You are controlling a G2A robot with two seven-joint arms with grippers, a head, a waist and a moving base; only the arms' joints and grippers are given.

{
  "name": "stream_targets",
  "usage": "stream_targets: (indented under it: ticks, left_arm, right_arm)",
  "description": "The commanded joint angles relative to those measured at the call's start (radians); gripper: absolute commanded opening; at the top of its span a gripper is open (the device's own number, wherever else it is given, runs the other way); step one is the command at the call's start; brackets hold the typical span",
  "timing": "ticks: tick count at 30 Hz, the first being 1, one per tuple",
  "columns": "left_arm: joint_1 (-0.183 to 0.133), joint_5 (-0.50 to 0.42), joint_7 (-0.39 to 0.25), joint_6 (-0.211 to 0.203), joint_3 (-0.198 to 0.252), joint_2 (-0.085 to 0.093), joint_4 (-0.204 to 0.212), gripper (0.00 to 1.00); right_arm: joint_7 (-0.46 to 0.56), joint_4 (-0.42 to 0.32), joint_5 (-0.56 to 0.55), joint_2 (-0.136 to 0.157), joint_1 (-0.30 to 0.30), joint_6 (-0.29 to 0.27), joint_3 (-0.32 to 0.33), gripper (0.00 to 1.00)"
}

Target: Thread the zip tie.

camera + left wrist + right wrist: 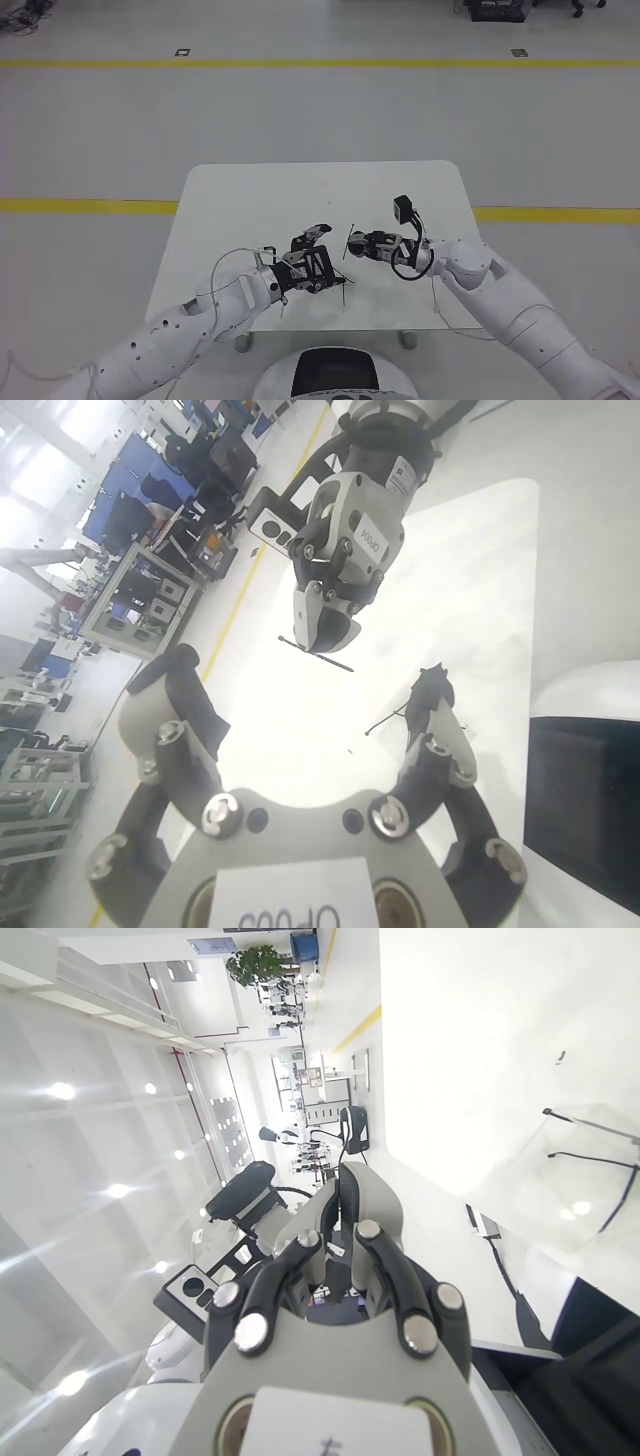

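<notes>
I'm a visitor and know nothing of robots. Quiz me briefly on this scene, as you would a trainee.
1. True or false: the left gripper is open.
2. What grips the thin black plastic zip tie? A) the left gripper B) the right gripper C) neither gripper
3. Fill in: both grippers are above the white ___.
Key: 1 true; 2 B; 3 table.

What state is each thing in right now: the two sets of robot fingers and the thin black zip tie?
right gripper: fingers shut on the zip tie.
zip tie: pinched partway along, both ends sticking out free, not threaded.
left gripper: fingers wide open, nothing between them.
second thin black strip: beside one left fingertip; cannot tell if it touches.
</notes>
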Motion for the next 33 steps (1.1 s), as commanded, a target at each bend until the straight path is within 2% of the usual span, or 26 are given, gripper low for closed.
stream_targets:
  ticks: [1,7,9,12,14,16,18,20,30,33]
  left_arm:
    - [0.000,0.000,0.000,0.000,0.000,0.000,0.000,1.00]
    - [0.000,0.000,0.000,0.000,0.001,-0.001,0.000,1.00]
    - [-0.012,0.000,-0.005,-0.011,0.007,-0.001,-0.004,1.00]
    - [-0.059,0.000,-0.036,-0.030,0.041,0.006,-0.015,1.00]
    - [-0.101,0.000,-0.070,-0.025,0.080,0.014,-0.024,1.00]
    - [-0.138,0.000,-0.101,-0.010,0.118,0.022,-0.027,1.00]
    - [-0.190,0.000,-0.150,0.013,0.173,0.032,-0.032,1.00]
    - [-0.224,0.000,-0.181,0.053,0.210,0.038,-0.030,1.00]
    - [-0.225,0.000,-0.187,0.051,0.212,0.037,-0.028,1.00]
    - [-0.252,0.000,-0.235,0.059,0.227,0.034,-0.035,1.00]
  right_arm:
    - [-0.001,-0.002,-0.015,-0.001,-0.002,-0.008,0.004,0.00]
    - [-0.001,-0.002,-0.015,-0.001,-0.002,-0.008,0.004,0.00]
    - [-0.005,-0.003,-0.015,-0.001,-0.004,-0.008,0.004,0.00]
    - [-0.037,-0.012,0.018,-0.007,-0.015,0.009,0.011,0.00]
    - [-0.049,-0.015,0.048,-0.011,-0.016,0.034,0.017,0.00]
    - [-0.059,-0.020,0.062,-0.015,-0.016,0.054,0.019,0.00]
    - [-0.071,-0.026,0.086,-0.020,-0.018,0.076,0.021,0.00]
    - [-0.079,-0.032,0.094,-0.023,-0.018,0.088,0.023,0.00]
    - [-0.091,-0.046,0.094,-0.026,-0.031,0.083,0.025,0.00]
    - [-0.100,-0.054,0.107,-0.030,-0.042,0.088,0.029,0.00]
